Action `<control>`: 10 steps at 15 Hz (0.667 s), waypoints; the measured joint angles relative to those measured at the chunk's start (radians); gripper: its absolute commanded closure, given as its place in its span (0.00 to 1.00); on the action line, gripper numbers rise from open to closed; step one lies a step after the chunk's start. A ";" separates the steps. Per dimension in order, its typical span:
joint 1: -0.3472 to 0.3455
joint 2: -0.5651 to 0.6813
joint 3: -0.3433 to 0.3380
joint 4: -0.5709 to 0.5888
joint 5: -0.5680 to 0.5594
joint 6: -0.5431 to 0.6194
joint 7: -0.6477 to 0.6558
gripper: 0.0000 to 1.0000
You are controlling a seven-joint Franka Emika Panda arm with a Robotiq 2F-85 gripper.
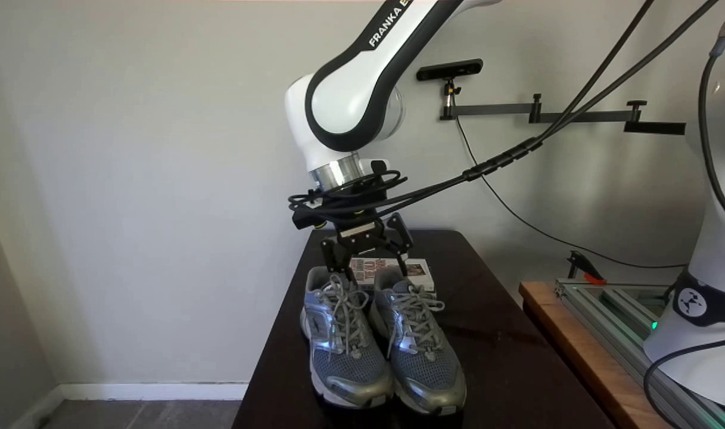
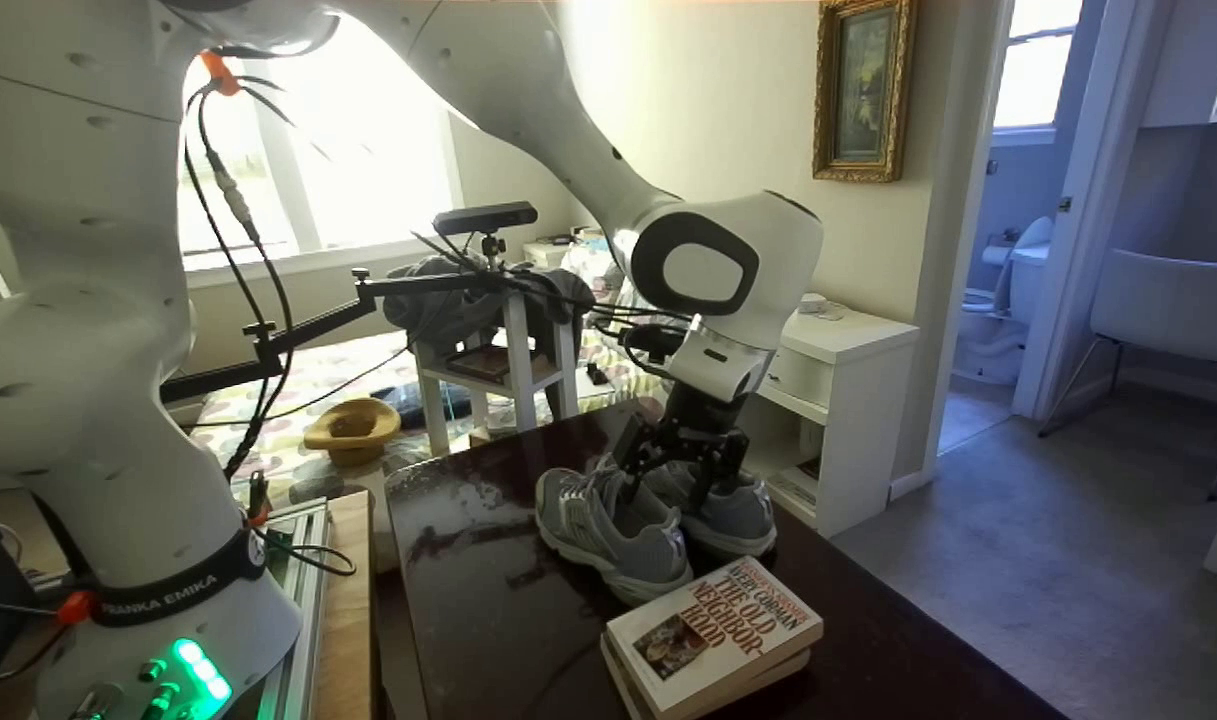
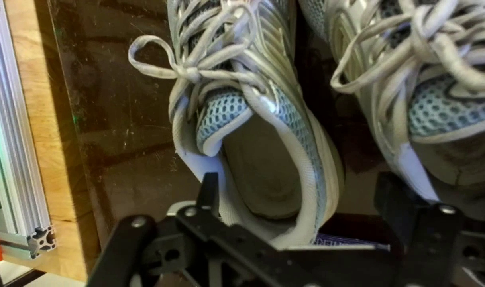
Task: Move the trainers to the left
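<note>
Dark table (image 1: pixel 511 357) under book stack (image 2: pixel 713 635). Trainers (image 1: pixel 341 348) stand just beside book stack, toes pointing away; silver-grey mesh, laced in bows. Gripper (image 1: pixel 377 276) near book stack, jaws spread wide apart.

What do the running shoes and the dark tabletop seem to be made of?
The running shoes: apparently matt synthetic mesh, as open holes suggest, with shiny, plastic-looking silver parts. The dark tabletop: perhaps varnished wood, from its glossy reflections, though no clear grain confirms it.
</note>
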 measured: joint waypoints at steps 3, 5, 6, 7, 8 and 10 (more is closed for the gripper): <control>0.005 -0.032 0.000 -0.020 -0.003 -0.003 -0.040 0.00; 0.008 -0.056 0.000 -0.030 -0.007 -0.018 -0.071 0.00; 0.008 -0.068 0.000 -0.035 -0.011 -0.033 -0.097 0.00; 0.008 -0.082 0.000 -0.038 -0.020 -0.054 -0.131 0.00; 0.008 -0.095 0.000 -0.042 -0.033 -0.075 -0.165 0.00; 0.008 -0.119 0.000 -0.049 -0.093 -0.106 -0.233 0.00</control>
